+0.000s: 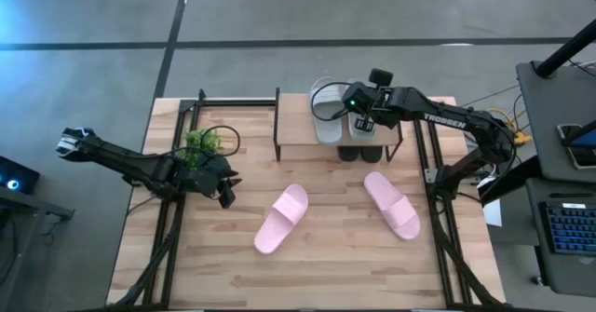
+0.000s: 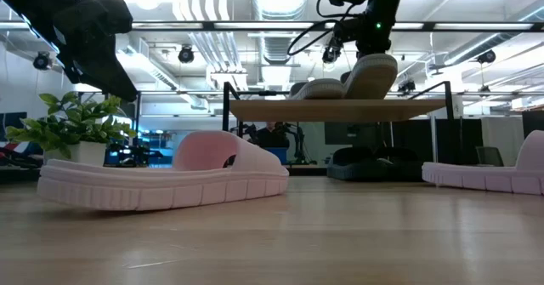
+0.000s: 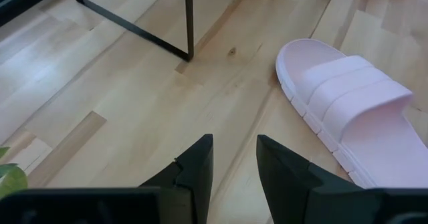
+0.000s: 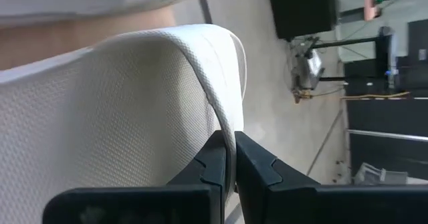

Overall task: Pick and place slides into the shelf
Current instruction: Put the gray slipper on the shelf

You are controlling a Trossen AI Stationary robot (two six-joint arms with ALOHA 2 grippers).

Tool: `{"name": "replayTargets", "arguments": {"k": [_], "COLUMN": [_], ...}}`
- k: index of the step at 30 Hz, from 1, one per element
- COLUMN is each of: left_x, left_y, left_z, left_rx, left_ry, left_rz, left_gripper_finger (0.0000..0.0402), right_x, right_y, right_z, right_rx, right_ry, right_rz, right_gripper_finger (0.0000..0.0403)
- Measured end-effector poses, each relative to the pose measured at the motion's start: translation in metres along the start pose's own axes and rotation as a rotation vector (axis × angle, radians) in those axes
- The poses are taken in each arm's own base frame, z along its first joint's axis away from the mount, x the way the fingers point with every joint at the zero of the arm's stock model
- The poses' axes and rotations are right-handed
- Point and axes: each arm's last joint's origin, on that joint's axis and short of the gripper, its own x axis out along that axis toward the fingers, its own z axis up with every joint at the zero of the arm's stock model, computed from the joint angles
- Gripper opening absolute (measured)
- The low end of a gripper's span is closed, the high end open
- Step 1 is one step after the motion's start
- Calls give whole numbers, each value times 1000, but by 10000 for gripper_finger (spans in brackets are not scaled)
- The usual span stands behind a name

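1. The right gripper point(image 1: 365, 118) is over the shelf point(image 1: 296, 130) at the far side of the table point(image 1: 326, 265). Its fingers point(image 4: 217, 160) are pinched tight on the thin edge of a grey slide point(image 4: 120, 103).
2. In the low view that held grey slide point(image 2: 371, 74) is tilted, heel end raised, its lower end on or just above the shelf top point(image 2: 340, 109); I cannot tell whether it touches.
3. A second grey slide point(image 1: 325, 116) lies flat on the shelf top, just beside the held one, on the side toward the left arm.
4. Two black slides point(image 1: 360, 152) sit under the shelf, their toes poking out from beneath the plank in the high view; the low view shows them point(image 2: 370, 164) on the table between the black legs.
5. Two pink slides are on the open table, in front of the shelf. One point(image 1: 282, 218) lies angled near the table's middle; the other point(image 1: 392, 204) lies nearer the right arm's side. They are well apart from each other.
6. The left gripper point(image 1: 226, 190) hangs above the table near the left edge, beside the small green plant point(image 1: 201, 144). Its fingers point(image 3: 197, 164) stand a narrow gap apart, holding nothing.
7. From the left wrist view, the nearer pink slide point(image 3: 354, 110) lies ahead of those fingers, not touching them, with one black shelf leg point(image 3: 189, 20) beyond.
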Motion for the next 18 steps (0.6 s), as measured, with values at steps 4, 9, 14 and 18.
{"name": "replayTargets", "arguments": {"k": [4,9,14,18], "left_x": [0,0,0,0], "left_y": [0,0,0,0], "left_z": [0,0,0,0], "left_rx": [-1,-2,-3,-4], "left_ry": [0,0,0,0], "left_rz": [0,0,0,0], "left_gripper_finger": [99,99,99,99], "right_x": [3,3,3,2], "right_y": [4,7,8,9], "right_z": [1,1,0,-2], "right_rx": [-9,53,84,103], "right_ry": [1,-13,1,10], "right_rz": [38,102,116,156], "right_gripper_finger": [13,13,36,80]}}
